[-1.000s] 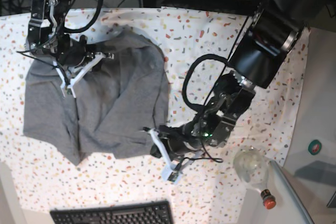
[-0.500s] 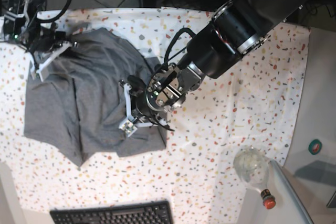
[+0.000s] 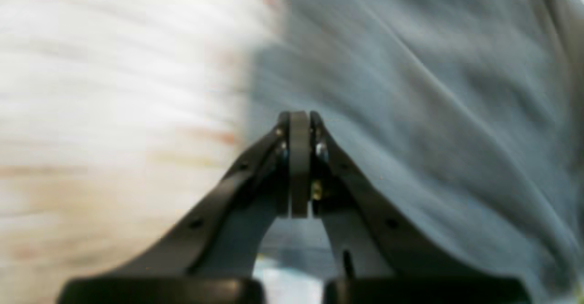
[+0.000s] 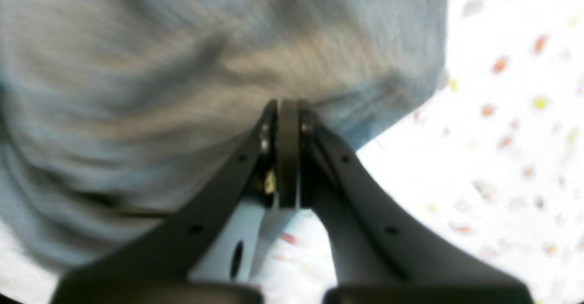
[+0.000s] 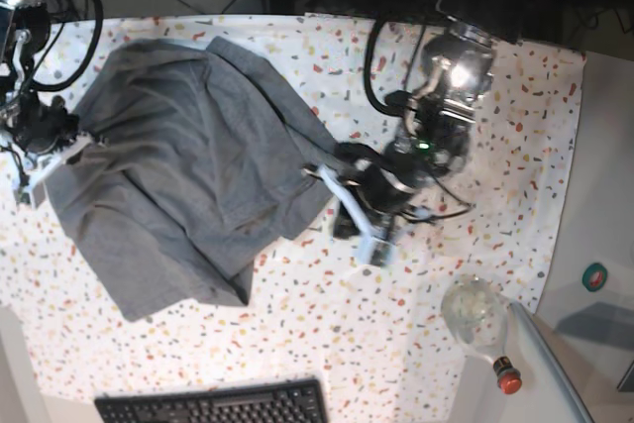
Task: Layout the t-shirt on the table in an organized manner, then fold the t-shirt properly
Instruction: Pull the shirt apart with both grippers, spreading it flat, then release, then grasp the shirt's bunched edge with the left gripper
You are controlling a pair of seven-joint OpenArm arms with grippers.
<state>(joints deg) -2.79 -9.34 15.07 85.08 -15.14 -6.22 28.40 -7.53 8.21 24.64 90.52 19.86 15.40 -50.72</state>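
Base view: t-shirt [image 5: 188, 165] lies crumpled on the table [image 5: 327, 344], spread over the view's left and centre.
Edges: shirt's left edge near the table's left border by the right gripper [image 5: 30, 180]; top edge close to the table's far border; lower corner ends well short of the keyboard [image 5: 213, 405].
Open room: bare speckled cloth along the near strip betw. shirt and keyboard, and a wide patch on the view's right past the left gripper [image 5: 347, 205].
Shirt look: plain heather grey, no print, deep diagonal creases, not flat; one fold runs from top centre down toward the left gripper; neck and sleeves can't be made out.
Left gripper: fingers pressed together in left wrist view [image 3: 299, 126]; tips at the shirt's right edge in base view, whether cloth is pinched can't tell; grey cloth [image 3: 433, 112] fills the right of that blurred view, white table [image 3: 114, 66] the left.
Right gripper: fingers pressed together [image 4: 287, 112]; grey cloth [image 4: 182, 66] bunches right at the tips, looks nipped there; speckled table [image 4: 502, 135] to the right.
Containers: clear glass bottle [image 5: 474, 316] w/ red cap [image 5: 506, 379] lying at the table's near right corner, apart from the shirt; contents can't tell.
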